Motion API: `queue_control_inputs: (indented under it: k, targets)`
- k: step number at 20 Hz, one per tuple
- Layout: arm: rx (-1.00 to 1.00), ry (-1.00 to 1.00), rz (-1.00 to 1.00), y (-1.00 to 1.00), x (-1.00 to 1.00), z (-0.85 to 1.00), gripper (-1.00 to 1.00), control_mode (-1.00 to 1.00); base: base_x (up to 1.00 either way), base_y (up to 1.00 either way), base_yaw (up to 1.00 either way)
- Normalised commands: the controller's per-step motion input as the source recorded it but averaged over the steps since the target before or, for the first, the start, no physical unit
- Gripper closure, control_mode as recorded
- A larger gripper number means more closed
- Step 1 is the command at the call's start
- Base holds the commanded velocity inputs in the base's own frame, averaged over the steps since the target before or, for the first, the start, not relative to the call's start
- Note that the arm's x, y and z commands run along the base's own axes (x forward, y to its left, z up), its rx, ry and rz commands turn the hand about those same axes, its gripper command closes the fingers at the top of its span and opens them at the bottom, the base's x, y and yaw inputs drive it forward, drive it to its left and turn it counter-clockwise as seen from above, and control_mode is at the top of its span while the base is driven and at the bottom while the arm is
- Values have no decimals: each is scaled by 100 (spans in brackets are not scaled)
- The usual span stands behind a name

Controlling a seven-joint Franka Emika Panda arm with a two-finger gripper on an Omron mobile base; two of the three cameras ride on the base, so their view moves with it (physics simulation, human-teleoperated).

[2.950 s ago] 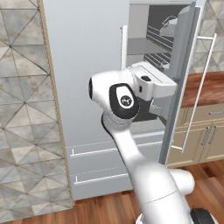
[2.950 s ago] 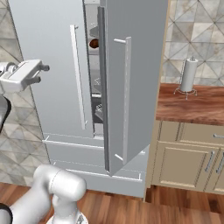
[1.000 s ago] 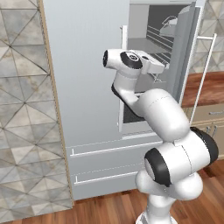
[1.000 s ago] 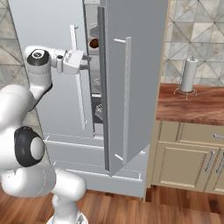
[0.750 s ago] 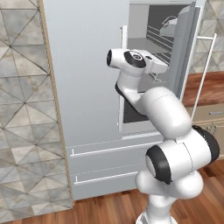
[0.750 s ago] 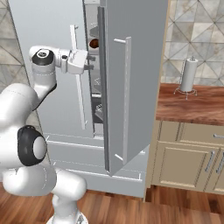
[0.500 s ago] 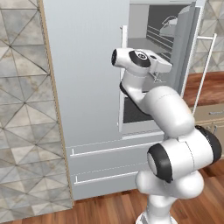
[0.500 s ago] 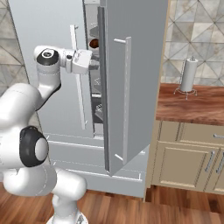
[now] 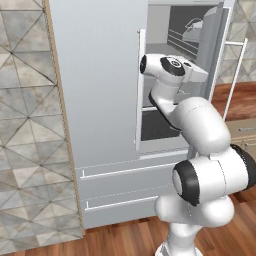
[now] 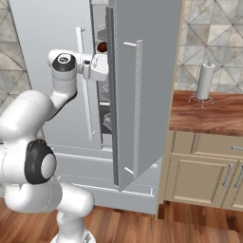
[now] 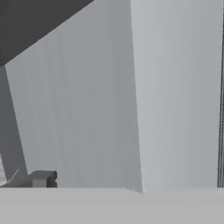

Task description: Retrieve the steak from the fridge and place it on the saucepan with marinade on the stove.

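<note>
The tool [image 10: 105, 66] is raised to upper-shelf height and reaches into the gap of the open fridge [image 10: 52, 28], its front end passing behind the edge of the swung-out right door [image 10: 142, 90] in the right base view; its fingers are hidden there, yet they stand spread wide with nothing between them. In the left base view the white hand [image 9: 192, 75] sits in front of the fridge's [image 9: 100, 75] grey interior, level with the shelves. The hand view looks closely at pale grey flat panels of the fridge [image 11: 175, 87], a darker grey slab across the upper left corner, and one small dark finger tip [image 11: 41, 179] at the lower left. The steak [image 10: 101, 47], a small dark red lump, lies on an upper shelf inside the fridge, just above the tool and slightly left of the door edge in the right base view, not touched by it. Lower shelves hold some grey items [image 10: 105, 118] too small to make out. The left door is closed, with its thin white bar handle [image 10: 84, 85] beside the arm's wrist. Below the doors are two drawers [image 9: 120, 185] with white bar handles. To the right of the fridge a wooden countertop [image 10: 209, 116] on beige cabinets [image 10: 204, 171] carries an upright paper towel roll [image 10: 205, 81] on a stand. A patterned tile wall [image 9: 25, 125] flanks the fridge, and the floor [image 10: 166, 228] is reddish wood.
</note>
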Motion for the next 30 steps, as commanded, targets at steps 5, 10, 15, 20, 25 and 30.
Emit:
queue_control_inputs:
  k: [5,10,15,20,25,30]
  targets:
    - [0,0,0,-49,0,0,-100,-100,0,0,0]
    - [0,0,1,-57,0,0,-100,-100,0,0,0]
    - [0,0,3,-62,0,0,-100,-100,0,0,0]
    - [0,0,4,-62,-2,0,-100,-100,0,0,0]
    - [0,0,2,-61,-12,0,-100,-100,0,0,0]
    - [0,0,0,-59,-18,0,-100,-100,0,0,0]
